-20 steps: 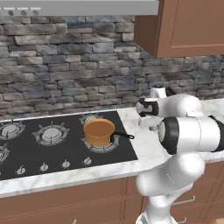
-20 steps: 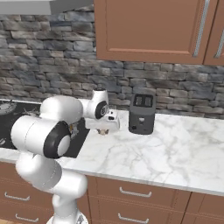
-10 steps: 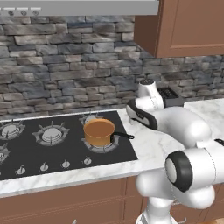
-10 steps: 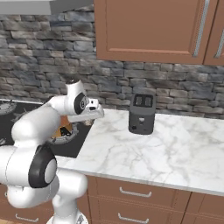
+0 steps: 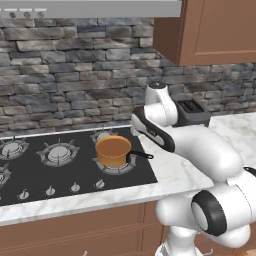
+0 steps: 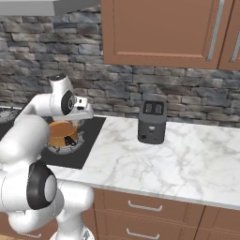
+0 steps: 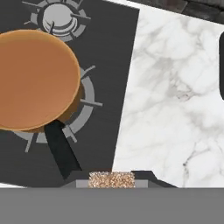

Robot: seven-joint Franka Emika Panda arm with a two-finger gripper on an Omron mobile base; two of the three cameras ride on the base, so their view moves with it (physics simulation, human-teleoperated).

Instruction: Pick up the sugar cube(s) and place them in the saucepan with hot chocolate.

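Observation:
The sugar cube is a tiny speckled tan block, and my gripper is shut on it between the two dark finger tips. The saucepan with hot chocolate is a copper-orange round pan on the right front burner, filled with smooth brown liquid. Its black handle points toward my gripper. The cube hangs above the end of that handle, near the cooktop's right edge, beside the pan and not over it. The saucepan stands just left of my hand; the saucepan is below my hand.
A black cooktop with several burners and front knobs lies left of the white marble counter. A black toaster stands on the counter by the stone wall. Wooden cabinets hang above it.
The arm has swung left from the marble counter near the toaster to the stove's right edge, carrying the sugar cube, and the hand now sits beside the saucepan.

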